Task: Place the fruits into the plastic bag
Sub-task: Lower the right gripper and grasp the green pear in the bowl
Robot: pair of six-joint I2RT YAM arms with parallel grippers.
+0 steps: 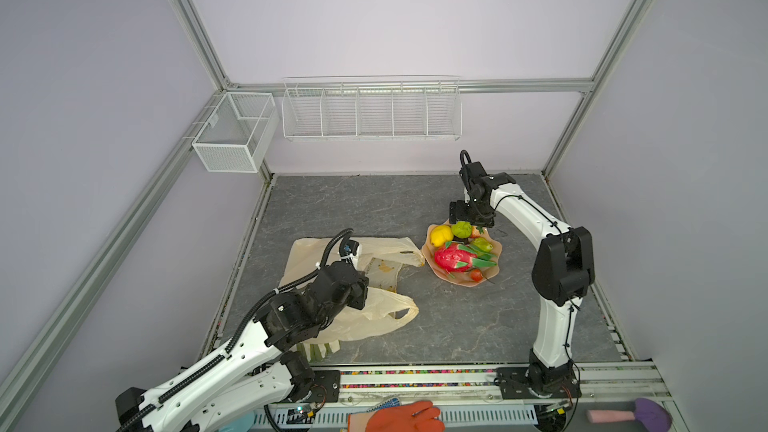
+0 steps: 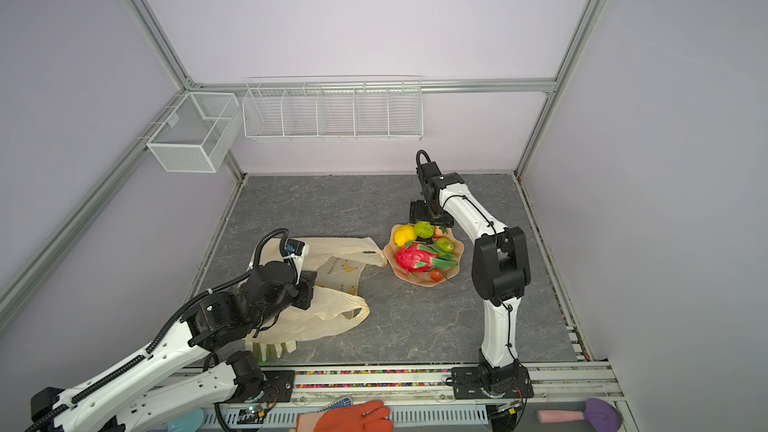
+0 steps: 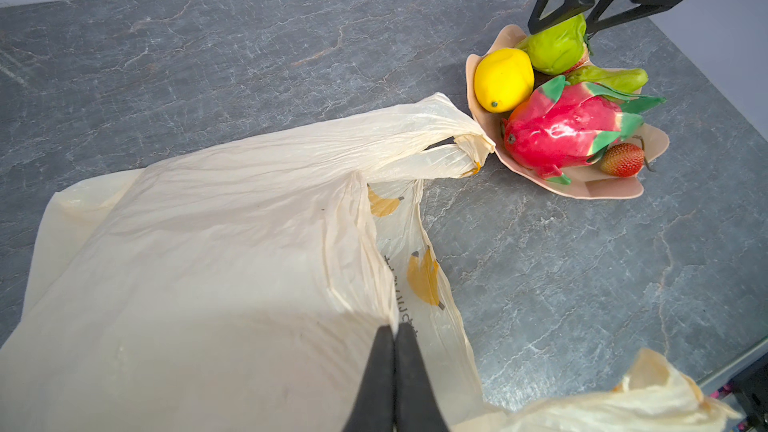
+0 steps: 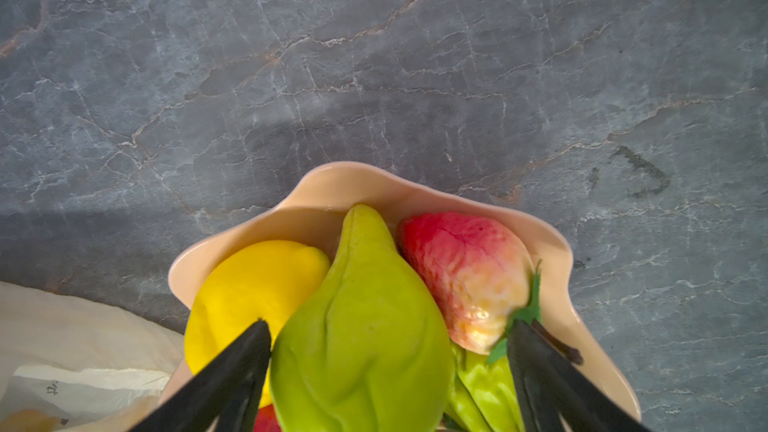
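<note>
The right claw (image 4: 387, 324) is held with jaws apart astride the green fruit (image 3: 557, 49), whose long axis is aligned between them, pointed end away from the wrist. The lemon (image 4: 249, 284) and a strawberry (image 4: 465, 276) are crowded against either side of it on the plate (image 4: 320, 201), right of the counter's (image 1: 374, 209) middle. Toward the left edge the plastic bag (image 3: 208, 243) is laid, one handle just beside the plate, its mouth film seemingly pinched by the left claw (image 3: 395, 332), jaws closed together.

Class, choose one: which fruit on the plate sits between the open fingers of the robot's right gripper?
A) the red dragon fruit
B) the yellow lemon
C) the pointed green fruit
C: the right gripper has one finger either side of the green fruit in the right wrist view.
</note>
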